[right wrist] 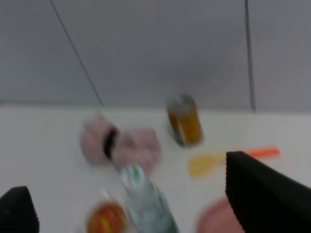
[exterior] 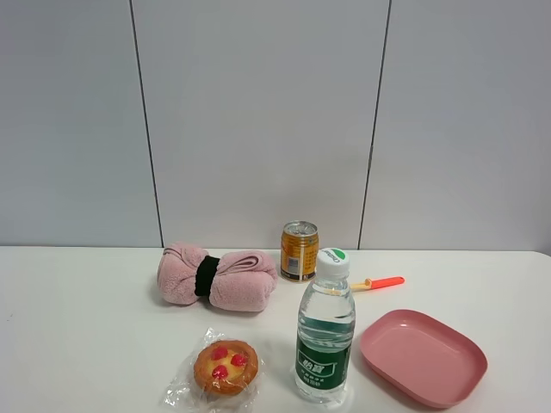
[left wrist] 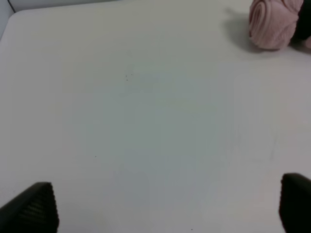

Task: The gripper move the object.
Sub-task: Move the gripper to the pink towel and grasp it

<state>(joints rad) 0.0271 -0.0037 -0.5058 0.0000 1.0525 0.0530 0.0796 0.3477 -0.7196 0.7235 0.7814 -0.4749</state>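
On the white table (exterior: 77, 344) stand a clear water bottle with a green label (exterior: 325, 327), a gold can (exterior: 299, 250) and a pink plate (exterior: 422, 357). A rolled pink towel with a black band (exterior: 215, 277), a wrapped fruit tart (exterior: 225, 367) and an orange-handled spoon (exterior: 377, 283) lie there too. Neither gripper shows in the exterior view. My left gripper (left wrist: 165, 204) is open and empty over bare table, with the towel's end (left wrist: 272, 22) far off. My right gripper (right wrist: 141, 204) is open and empty, above and apart from the things. Its view is blurred and shows the bottle (right wrist: 146, 204), the can (right wrist: 184, 121) and the towel (right wrist: 121, 143).
A grey panelled wall (exterior: 258, 112) stands behind the table. The bottle stands close between the tart and the plate. The can stands near the wall, right of the towel.
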